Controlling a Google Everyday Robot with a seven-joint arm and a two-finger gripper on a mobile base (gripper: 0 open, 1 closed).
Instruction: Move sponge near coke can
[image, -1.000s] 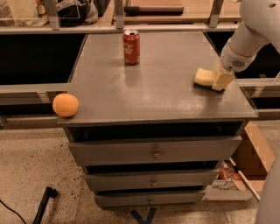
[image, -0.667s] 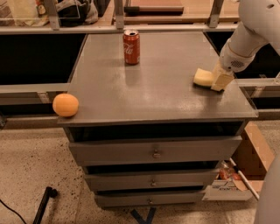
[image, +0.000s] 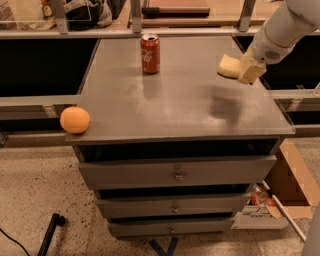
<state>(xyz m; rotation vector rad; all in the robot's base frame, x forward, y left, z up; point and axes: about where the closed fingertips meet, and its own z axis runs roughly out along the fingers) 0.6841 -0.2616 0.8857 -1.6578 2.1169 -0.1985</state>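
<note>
Camera view: your gripper (image: 247, 70) hangs over the tabletop's (image: 175, 100) right edge, toward the back-right corner, clamped on the sponge (image: 228, 66), which sticks out on the can's side. The shadow underneath says the sponge is off the surface, likely so it carries without dragging. Coke can (image: 150, 53) stands by the back edge, well apart. Orange (image: 75, 120) sits at the front-left corner.

Drawer cabinet (image: 175, 102): coke can (image: 150, 53) at back, orange (image: 75, 120) at front-left corner; gripper (image: 248, 71) holds sponge (image: 228, 66) above the right side.
</note>
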